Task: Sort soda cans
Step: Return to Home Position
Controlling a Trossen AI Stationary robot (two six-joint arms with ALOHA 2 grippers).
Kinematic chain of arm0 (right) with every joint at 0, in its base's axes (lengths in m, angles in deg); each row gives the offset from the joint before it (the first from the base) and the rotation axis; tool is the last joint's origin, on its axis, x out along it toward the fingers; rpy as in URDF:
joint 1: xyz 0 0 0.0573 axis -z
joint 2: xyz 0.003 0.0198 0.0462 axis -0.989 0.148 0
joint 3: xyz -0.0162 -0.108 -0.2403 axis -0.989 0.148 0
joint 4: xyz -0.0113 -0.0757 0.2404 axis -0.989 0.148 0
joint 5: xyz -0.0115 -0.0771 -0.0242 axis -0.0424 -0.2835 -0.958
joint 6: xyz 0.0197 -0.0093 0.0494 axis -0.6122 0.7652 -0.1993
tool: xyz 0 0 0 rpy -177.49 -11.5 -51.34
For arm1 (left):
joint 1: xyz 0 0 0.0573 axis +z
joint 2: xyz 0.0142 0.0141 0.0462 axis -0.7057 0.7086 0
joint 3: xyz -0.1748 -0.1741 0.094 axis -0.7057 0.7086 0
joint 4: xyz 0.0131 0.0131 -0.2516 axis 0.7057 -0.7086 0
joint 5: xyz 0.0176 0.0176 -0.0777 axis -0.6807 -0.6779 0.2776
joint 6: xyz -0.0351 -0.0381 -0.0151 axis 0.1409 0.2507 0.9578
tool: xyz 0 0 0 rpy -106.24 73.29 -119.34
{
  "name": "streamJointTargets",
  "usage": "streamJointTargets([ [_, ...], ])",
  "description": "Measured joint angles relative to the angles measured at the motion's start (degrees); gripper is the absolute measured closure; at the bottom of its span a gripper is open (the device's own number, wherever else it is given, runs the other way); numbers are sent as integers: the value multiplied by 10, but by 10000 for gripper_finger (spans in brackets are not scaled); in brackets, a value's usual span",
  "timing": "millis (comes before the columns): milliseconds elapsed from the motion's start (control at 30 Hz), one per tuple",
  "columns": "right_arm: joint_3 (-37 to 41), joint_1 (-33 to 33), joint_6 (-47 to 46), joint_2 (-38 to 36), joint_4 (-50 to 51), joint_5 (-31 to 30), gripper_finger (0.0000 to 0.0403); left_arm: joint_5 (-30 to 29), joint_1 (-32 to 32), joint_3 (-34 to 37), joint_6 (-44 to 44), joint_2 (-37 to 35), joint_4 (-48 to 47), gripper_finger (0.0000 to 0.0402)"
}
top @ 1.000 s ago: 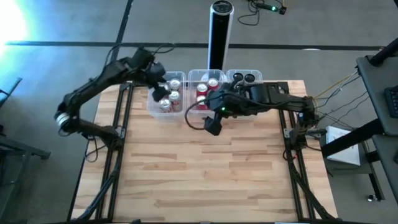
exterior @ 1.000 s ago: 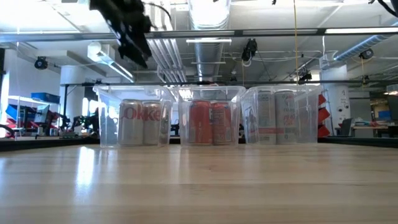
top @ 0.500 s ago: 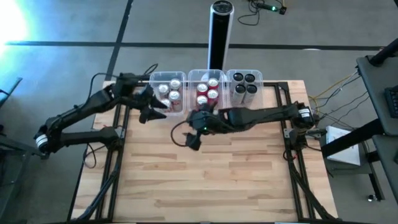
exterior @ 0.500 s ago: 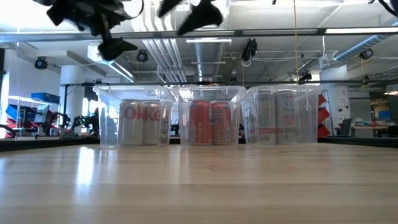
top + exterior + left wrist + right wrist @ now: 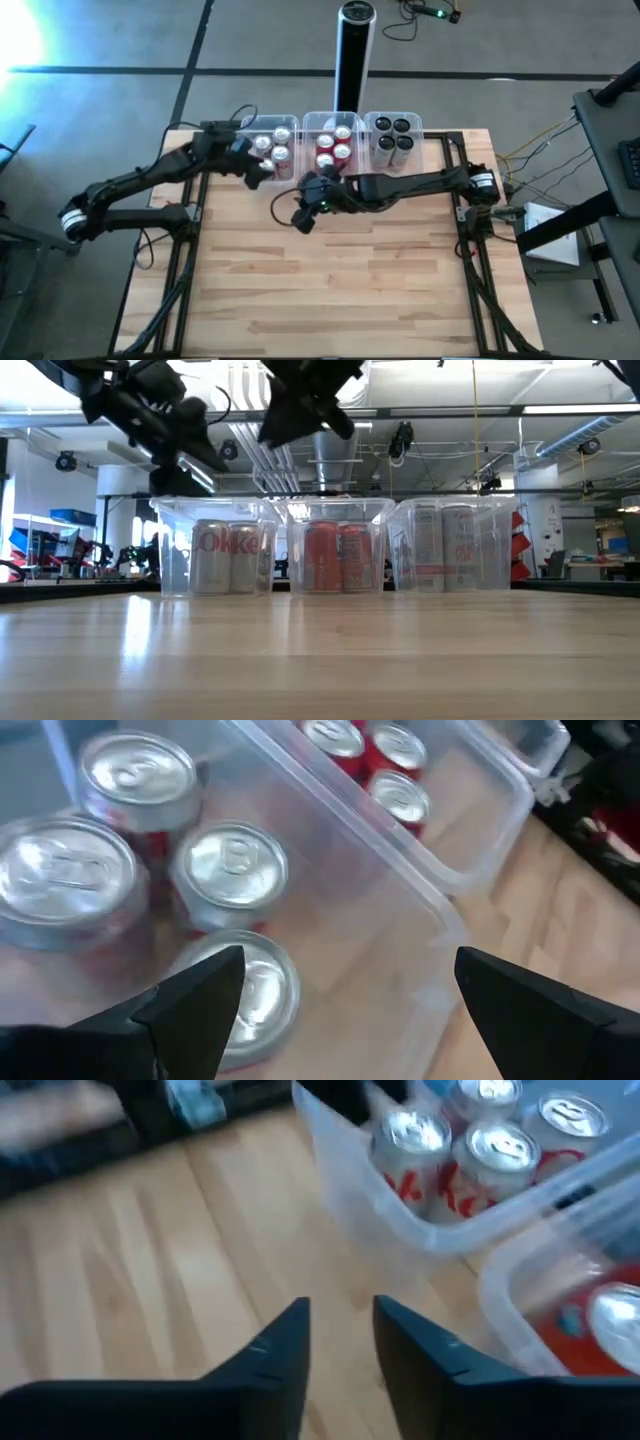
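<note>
Three clear tubs stand in a row at the table's far edge. The left tub (image 5: 268,150) holds silver cans (image 5: 228,872), the middle tub (image 5: 333,146) red cans (image 5: 336,556), the right tub (image 5: 393,134) dark-topped cans (image 5: 392,138). All the cans stand upright on the tub floors. My left gripper (image 5: 345,970) hangs open above the left tub's near side, touching nothing. My right gripper (image 5: 340,1315) hovers above the bare wood just in front of the left and middle tubs (image 5: 303,217). Its fingers are drawn almost together, with nothing between them.
A tall black cylinder post (image 5: 354,48) stands behind the middle tub. The wooden tabletop (image 5: 330,290) stretches from the tubs to the near edge. Both arms hang high above the tubs in the low view (image 5: 300,405). A cable loops beside my right gripper (image 5: 280,200).
My right gripper has swung toward the table's left edge, from in front of the middle tub to the gap between the left and middle tubs. My left gripper drew back from over the left tub toward the near left, then returned to the tub's near side.
</note>
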Motion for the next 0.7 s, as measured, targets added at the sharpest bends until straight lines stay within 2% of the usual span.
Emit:
streamJointTargets([
  [100, 2, -1, 65, -4, -51, 1, 359, 6, -3, -5, -15, 5, 40, 55],
  [233, 0, -12, 178, -28, -57, 3, 389, 122, -20, -8, -67, -31, 89, 55],
  [333, 6, -14, 236, -73, -67, 28, 391, 135, -40, -7, -61, -75, 100, 55],
  [500, 73, 1, 310, -156, -109, 131, 390, 37, -104, 0, -74, -153, 109, 55],
  [600, 172, 15, 302, -227, -161, 142, 390, -28, -157, 9, -88, -183, 123, 55],
  [700, 304, 27, 285, -309, -270, 187, 390, -127, -216, 12, -72, -187, 126, 55],
])
